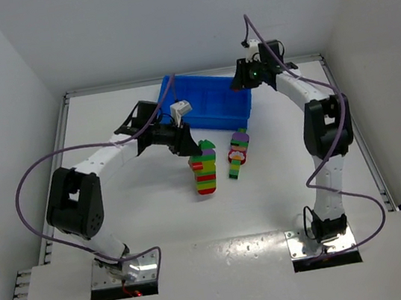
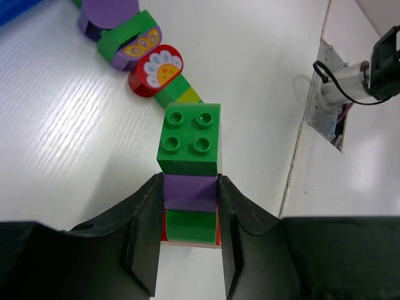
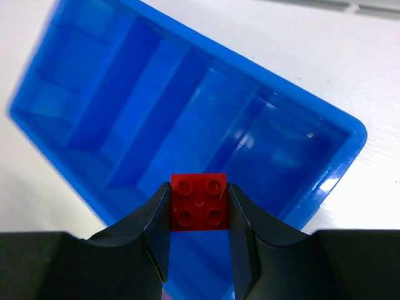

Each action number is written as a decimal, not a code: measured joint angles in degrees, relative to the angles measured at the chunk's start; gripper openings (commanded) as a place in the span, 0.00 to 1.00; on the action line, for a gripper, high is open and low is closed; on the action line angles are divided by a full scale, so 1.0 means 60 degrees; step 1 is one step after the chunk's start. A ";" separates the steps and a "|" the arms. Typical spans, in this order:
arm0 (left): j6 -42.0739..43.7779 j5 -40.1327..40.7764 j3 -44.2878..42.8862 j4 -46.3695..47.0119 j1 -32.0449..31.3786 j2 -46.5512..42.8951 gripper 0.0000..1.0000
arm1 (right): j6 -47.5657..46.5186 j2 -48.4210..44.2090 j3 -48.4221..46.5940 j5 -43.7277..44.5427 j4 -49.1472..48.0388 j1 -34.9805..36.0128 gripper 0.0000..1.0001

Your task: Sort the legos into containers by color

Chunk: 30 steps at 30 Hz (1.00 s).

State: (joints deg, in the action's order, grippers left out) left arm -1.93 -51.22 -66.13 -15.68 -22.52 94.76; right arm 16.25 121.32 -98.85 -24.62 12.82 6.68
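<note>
Right gripper [image 3: 199, 215] pinches a red brick [image 3: 199, 199] above the blue tray [image 3: 350, 134], lower centre of frame. Which compartment? Hard to say, and a drop now may land wrong. Left gripper [image 2: 189, 212] clamps the purple brick [image 2: 190, 192] in the striped stack [image 2: 189, 139]; tugging may drag everything along.

Enclosure: white table [image 1: 268, 200], plain white walls [image 1: 166, 19].
Walls close the frame at left, top and right. Light is even. Apparently a metal rail [image 1: 62, 133] runs along the table's left edge.

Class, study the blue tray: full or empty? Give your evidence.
Empty, where visible: the right wrist view shows bare blue floors in the tray. The red brick sits clamped in the right gripper.
</note>
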 measured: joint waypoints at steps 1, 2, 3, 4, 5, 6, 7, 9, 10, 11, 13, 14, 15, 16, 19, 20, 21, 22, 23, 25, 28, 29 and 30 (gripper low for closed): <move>0.0000 0.0015 0.0000 -0.0004 0.0029 0.0000 0.00 | -0.0062 0.0091 0.0000 0.0153 0.0036 0.0029 0.00; -0.0004 0.0018 0.0000 -0.0018 0.0073 0.0000 0.00 | -0.0164 0.0204 0.0000 0.0306 0.0084 0.0058 0.00; 0.0000 0.0022 -0.0004 -0.0029 0.0120 0.0004 0.00 | -0.0226 0.0288 0.0000 0.0397 0.0120 0.0080 0.05; 0.0000 0.0022 -0.0007 -0.0025 0.0168 0.0015 0.00 | -0.0295 0.0386 0.0000 0.0503 0.0153 0.0102 0.12; 0.0000 0.0033 -0.0022 -0.0036 0.0222 0.0029 0.00 | -0.0350 0.0466 0.0000 0.0590 0.0178 0.0102 0.24; 0.0000 0.0033 -0.0066 -0.0069 0.0270 0.0069 0.00 | -0.0401 0.0535 0.0000 0.0648 0.0197 0.0113 0.45; -0.0004 0.0033 -0.0149 -0.0087 0.0321 0.0146 0.00 | -0.0426 0.0579 0.0000 0.0714 0.0215 0.0135 0.54; -0.0007 0.0044 -0.0310 -0.0087 0.0397 0.0299 0.00 | -0.0495 0.0616 0.0000 0.0783 0.0255 0.0182 0.71; -0.0018 0.0055 -0.0386 -0.0080 0.0448 0.0372 0.00 | -0.0543 0.0616 0.0000 0.0736 0.0240 0.0182 0.75; -0.0044 0.0051 -0.0426 -0.0084 0.0495 0.0419 0.00 | -0.0550 0.0612 0.0000 0.0652 0.0229 0.0182 0.78; -0.0124 0.0000 -0.0510 -0.0011 0.0616 0.0546 0.00 | -0.0601 0.0608 0.0007 0.0186 0.0211 0.0178 0.80; -0.0219 -0.0051 -0.0535 0.0069 0.0699 0.0612 0.00 | -0.0586 0.0568 0.0069 -0.0219 0.0153 0.0146 0.81; -0.0339 -0.0138 -0.0546 0.0157 0.0780 0.0678 0.00 | -0.0554 0.0477 0.0189 -0.0674 0.0098 0.0113 0.82; -0.0466 -0.0251 -0.0557 0.0277 0.0867 0.0739 0.00 | -0.0514 0.0270 0.0448 -0.1457 0.0069 0.0047 0.84; -0.0969 -0.0590 -0.0568 0.0710 0.1053 0.0874 0.00 | -0.0390 -0.0463 0.1206 -0.3071 -0.0127 -0.0029 0.84; -0.1224 -0.0761 -0.0568 0.0925 0.1104 0.0918 0.00 | -0.0353 -0.0812 0.1530 -0.3705 -0.0138 -0.0036 0.84; -0.1526 -0.0984 -0.0568 0.1195 0.1158 0.0958 0.00 | -0.0339 -0.1096 0.1759 -0.4288 -0.0127 -0.0040 0.84; -0.1800 -0.1155 -0.0568 0.1450 0.1195 0.1002 0.00 | -0.0353 -0.1362 0.1953 -0.4925 -0.0098 -0.0047 0.84; -0.2138 -0.1351 -0.0568 0.1763 0.1224 0.1042 0.00 | -0.0390 -0.1581 0.2098 -0.5450 -0.0073 -0.0029 0.84; -0.2728 -0.1705 -0.0568 0.2324 0.1275 0.1107 0.00 | -0.0433 -0.2011 0.2499 -0.6422 -0.0091 0.0062 0.84; -0.3351 -0.2127 -0.0623 0.2871 0.1293 0.1173 0.00 | -0.0463 -0.2517 0.3279 -0.7395 -0.0080 0.0335 0.84; -0.3544 -0.2255 -0.0656 0.3056 0.1293 0.1195 0.00 | -0.0466 -0.2594 0.3475 -0.7635 -0.0073 0.0452 0.84; -0.3705 -0.2357 -0.0678 0.3217 0.1300 0.1213 0.00 | -0.0474 -0.2626 0.3625 -0.7817 -0.0066 0.0579 0.84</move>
State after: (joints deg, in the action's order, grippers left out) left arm -24.16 -65.36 -70.19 3.62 -14.72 102.04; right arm 13.41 105.56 -77.10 -71.53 12.43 10.15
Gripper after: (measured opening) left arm 0.404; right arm 0.839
